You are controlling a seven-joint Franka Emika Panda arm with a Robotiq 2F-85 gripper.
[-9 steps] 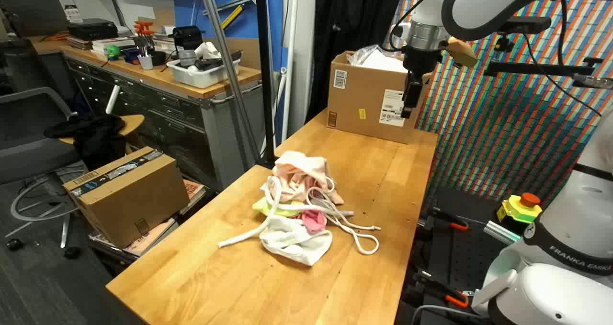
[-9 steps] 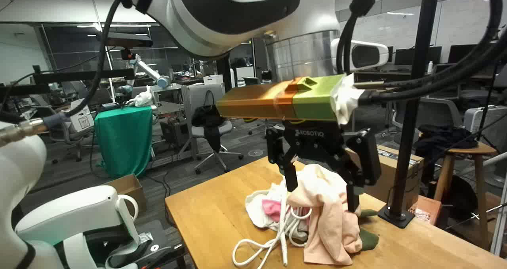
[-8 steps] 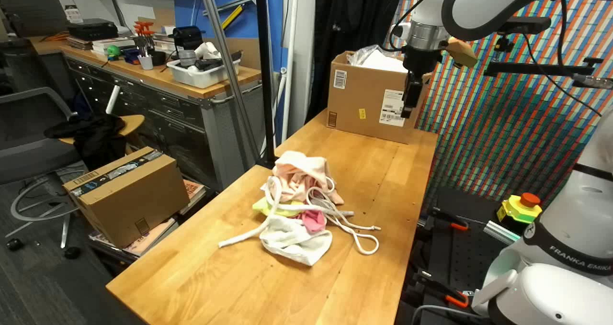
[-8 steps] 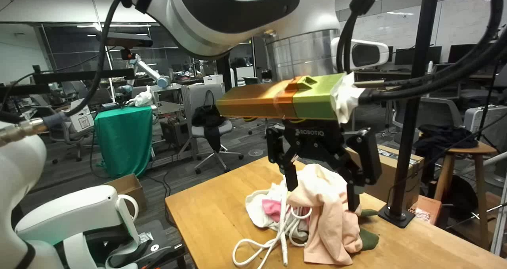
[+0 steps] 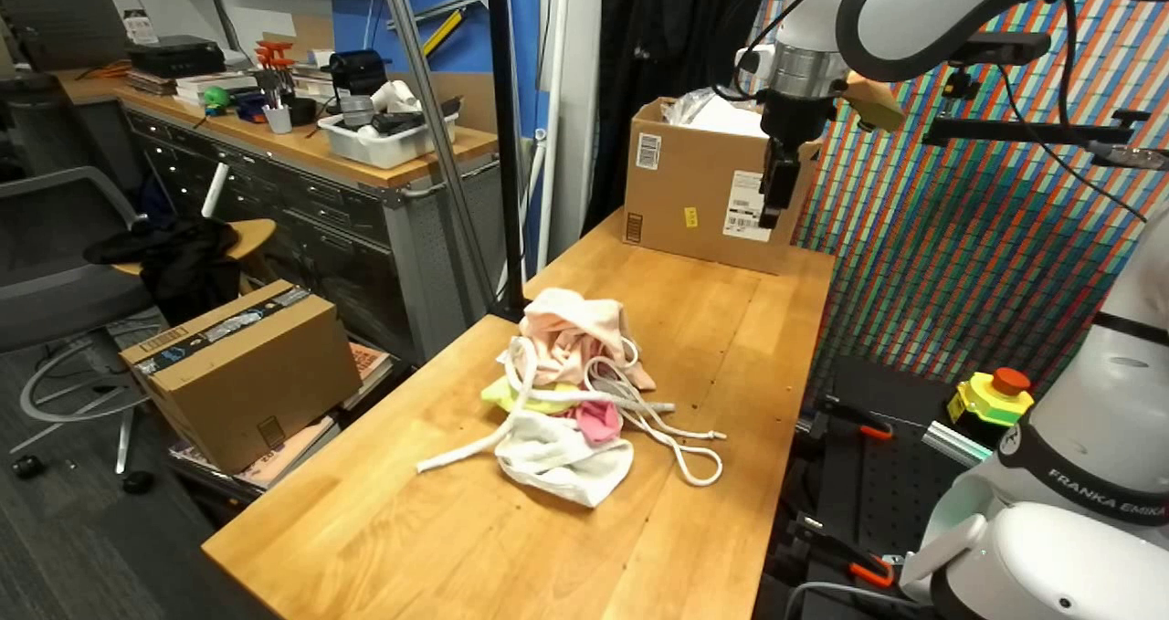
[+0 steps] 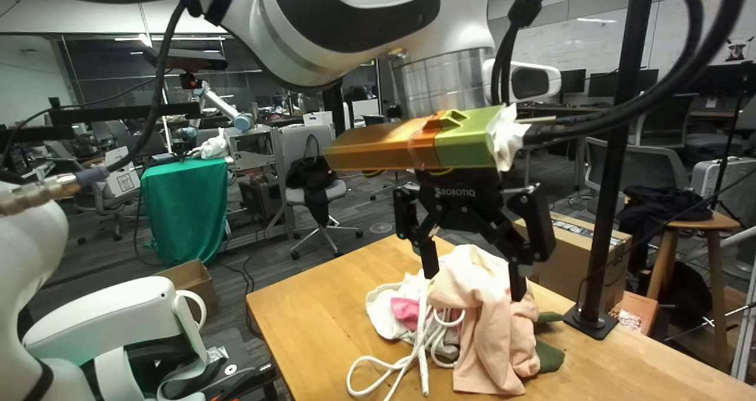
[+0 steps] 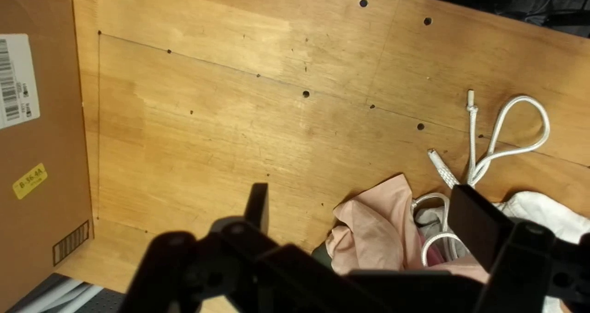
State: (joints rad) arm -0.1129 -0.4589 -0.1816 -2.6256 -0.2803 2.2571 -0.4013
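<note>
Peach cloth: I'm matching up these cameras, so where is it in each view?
In an exterior view: peach cloth close to the centre.
In an exterior view: peach cloth low, right of centre.
Wrist view: peach cloth low, right of centre, partly hidden by the gripper.
Shared landmark: the looped white cord, in all three views.

In an exterior view, a clothing heap [image 5: 559,428] lies on the table [image 5: 457,547] before a carton [image 5: 689,182]. Left of the table, a parcel [image 5: 256,383] rests on books [image 5: 301,446].

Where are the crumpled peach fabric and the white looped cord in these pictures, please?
Crumpled peach fabric [image 6: 487,330], in an exterior view: its hanging front fold.
White looped cord [image 7: 480,167], in the wrist view: the loop's base.
</note>
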